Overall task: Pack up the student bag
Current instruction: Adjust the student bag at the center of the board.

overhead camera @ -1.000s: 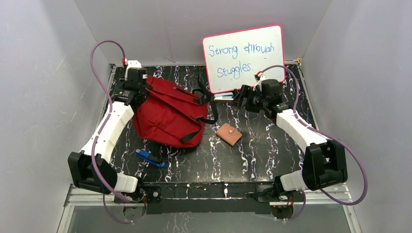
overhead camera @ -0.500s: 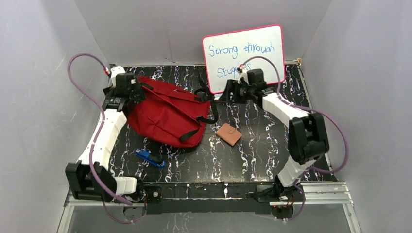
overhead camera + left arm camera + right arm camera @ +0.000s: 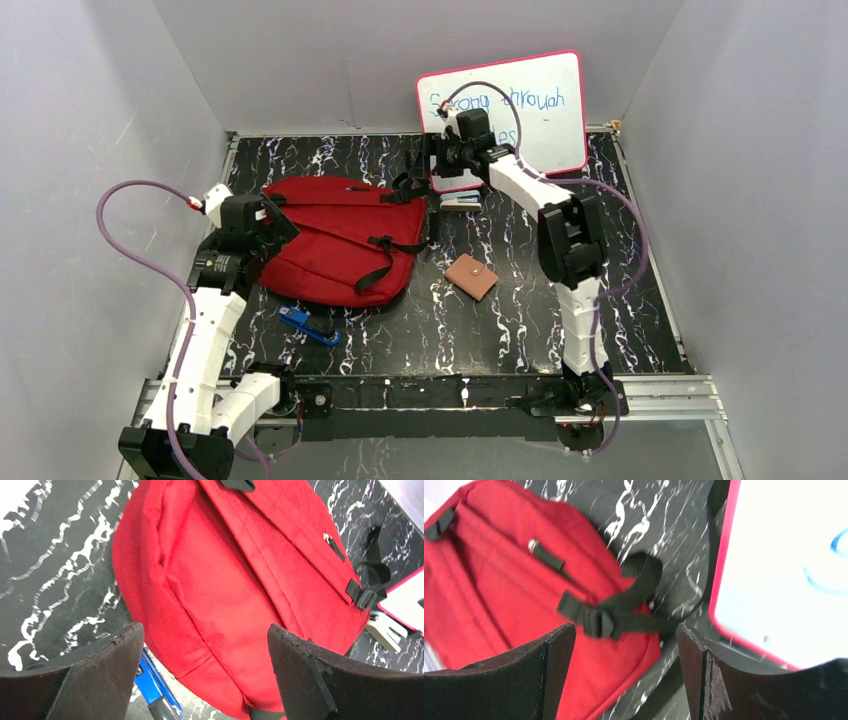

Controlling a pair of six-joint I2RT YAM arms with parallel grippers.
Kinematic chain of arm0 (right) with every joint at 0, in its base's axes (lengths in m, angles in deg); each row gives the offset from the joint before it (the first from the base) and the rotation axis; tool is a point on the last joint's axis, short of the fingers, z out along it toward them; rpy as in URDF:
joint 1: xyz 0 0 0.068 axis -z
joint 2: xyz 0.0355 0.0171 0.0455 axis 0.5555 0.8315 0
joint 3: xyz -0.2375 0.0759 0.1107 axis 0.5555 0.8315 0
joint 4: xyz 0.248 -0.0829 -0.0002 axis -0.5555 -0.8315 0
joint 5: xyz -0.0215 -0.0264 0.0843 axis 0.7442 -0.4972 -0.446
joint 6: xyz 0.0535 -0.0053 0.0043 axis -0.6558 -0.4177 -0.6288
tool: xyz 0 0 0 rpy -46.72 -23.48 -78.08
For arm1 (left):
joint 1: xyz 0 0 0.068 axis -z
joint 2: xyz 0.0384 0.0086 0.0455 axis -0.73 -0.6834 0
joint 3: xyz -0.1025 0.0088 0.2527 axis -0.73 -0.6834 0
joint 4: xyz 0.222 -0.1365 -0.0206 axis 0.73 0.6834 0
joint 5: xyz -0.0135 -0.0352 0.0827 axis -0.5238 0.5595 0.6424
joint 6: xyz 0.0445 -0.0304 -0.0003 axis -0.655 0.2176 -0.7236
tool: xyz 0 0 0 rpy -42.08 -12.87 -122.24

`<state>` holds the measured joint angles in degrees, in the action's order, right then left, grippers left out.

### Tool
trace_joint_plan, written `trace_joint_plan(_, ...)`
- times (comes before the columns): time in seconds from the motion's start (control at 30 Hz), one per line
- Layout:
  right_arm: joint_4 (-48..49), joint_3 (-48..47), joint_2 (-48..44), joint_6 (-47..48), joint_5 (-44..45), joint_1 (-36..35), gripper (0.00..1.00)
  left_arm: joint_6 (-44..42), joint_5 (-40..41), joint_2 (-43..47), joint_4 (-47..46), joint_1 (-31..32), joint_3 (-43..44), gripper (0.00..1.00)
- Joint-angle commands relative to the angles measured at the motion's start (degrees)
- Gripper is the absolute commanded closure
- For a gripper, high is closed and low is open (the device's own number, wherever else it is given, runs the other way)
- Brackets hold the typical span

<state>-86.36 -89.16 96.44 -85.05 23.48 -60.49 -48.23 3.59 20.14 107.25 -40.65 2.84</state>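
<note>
The bag point(image 3: 335, 240) lies flat on the table point(image 3: 540, 310), toward 10 o'clock from its middle. My left jaws are released, holding nothing, at the bag's 9 o'clock end. My right jaws, released and empty too, hover at its 2 o'clock corner, beside the whiteboard point(image 3: 540, 110).

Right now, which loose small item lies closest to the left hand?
The blue tool, at the near edge of the bag, by the left hand. The tan wallet and the pale item by the whiteboard lie right of the bag.
</note>
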Motion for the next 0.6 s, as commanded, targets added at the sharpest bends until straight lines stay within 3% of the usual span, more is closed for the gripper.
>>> trace_joint_plan(0.0, -6.3, -15.1, 8.9, 2.7, 1.6, -1.3, 0.2, 4.2, -7.0, -1.7, -0.3, 0.2, -4.2, 0.11)
trace_joint_plan(0.33, -13.5, -33.2, 23.0, 9.6, 7.8, -4.7, 0.35, 4.7, -10.7, -6.5, -7.7, 0.2, -11.7, 0.16)
trace_joint_plan(0.57, -15.0, -27.2, 21.0, 15.1, 7.7, -7.9, 0.43, 4.0, -9.9, -15.1, -15.5, 0.2, -12.5, 0.15)
